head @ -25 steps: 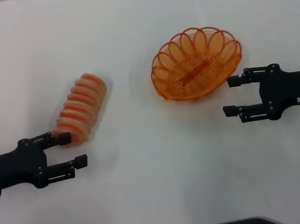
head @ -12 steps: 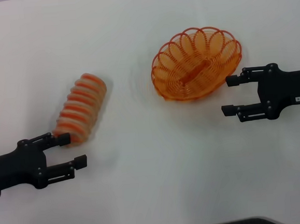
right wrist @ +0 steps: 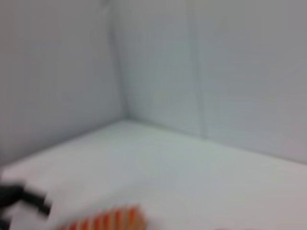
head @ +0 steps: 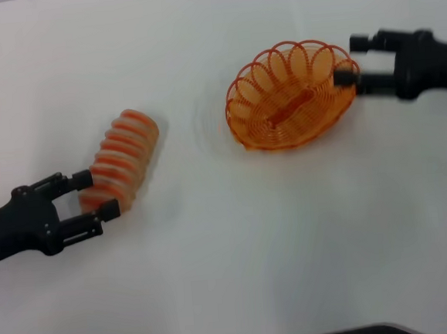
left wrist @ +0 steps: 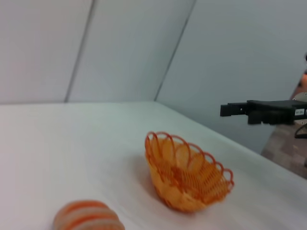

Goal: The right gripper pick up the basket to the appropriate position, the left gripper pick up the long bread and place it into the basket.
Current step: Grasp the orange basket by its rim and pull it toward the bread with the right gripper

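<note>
Both claws are still moving towards their targets. Over the white table, the right gripper moves open in the air well above the far-right rim of the basket, one finger over the rim loops, the other beyond them; nothing is clamped. The left gripper is open above the near end of the bread, with no squeeze evident.

Risks, as I judge them: the basket is light springy orange wire, an oval bowl with a rim of looped arches, and it sits tilted; a finger could snag an arch or tip it over instead of pinching cleanly. The bread is a long tan loaf with raised orange-brown crosswise ridges; gripped at one end, it may pivot, droop or slip out, and the ridges may give an uneven hold
</note>
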`<state>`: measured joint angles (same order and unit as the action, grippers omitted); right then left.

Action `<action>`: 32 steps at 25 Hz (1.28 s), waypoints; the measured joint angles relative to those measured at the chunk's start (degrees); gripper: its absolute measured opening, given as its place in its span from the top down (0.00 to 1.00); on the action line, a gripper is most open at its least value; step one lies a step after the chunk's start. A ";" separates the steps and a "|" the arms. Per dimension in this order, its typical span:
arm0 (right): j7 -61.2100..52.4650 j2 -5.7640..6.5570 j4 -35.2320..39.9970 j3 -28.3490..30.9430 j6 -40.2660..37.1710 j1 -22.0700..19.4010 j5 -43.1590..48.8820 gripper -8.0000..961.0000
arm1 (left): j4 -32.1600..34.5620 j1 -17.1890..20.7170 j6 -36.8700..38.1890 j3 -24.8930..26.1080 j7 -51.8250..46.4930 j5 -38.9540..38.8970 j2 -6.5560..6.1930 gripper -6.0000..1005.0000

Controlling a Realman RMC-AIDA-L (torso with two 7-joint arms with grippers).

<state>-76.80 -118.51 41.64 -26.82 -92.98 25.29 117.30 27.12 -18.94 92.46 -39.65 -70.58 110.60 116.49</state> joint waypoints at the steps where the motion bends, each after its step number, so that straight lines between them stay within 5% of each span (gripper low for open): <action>1: -3.42 0.36 0.04 0.30 0.74 0.44 -1.02 0.19 | 0.00 -0.09 0.05 0.73 0.00 -0.03 0.21 0.19; 10: -29.06 3.64 0.52 0.18 9.53 4.52 -2.04 0.19 | 0.04 -0.46 0.58 5.99 0.10 -0.06 1.80 0.19; 17: -44.65 6.34 0.60 -2.79 17.55 8.86 7.00 0.19 | 0.27 -1.06 0.11 8.11 0.38 -0.13 2.67 0.19; 25: -53.93 6.10 0.68 -4.52 22.98 15.02 21.18 0.20 | 0.66 -1.85 -0.41 9.95 0.62 -0.13 3.04 0.19; 32: -56.78 5.09 0.56 -12.52 22.95 18.11 25.59 0.22 | 0.66 -2.21 -2.56 10.98 0.02 -0.13 3.30 0.19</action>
<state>-133.58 -113.42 42.20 -39.34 -70.03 43.40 142.89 27.78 -21.16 89.90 -28.66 -70.57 110.47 119.79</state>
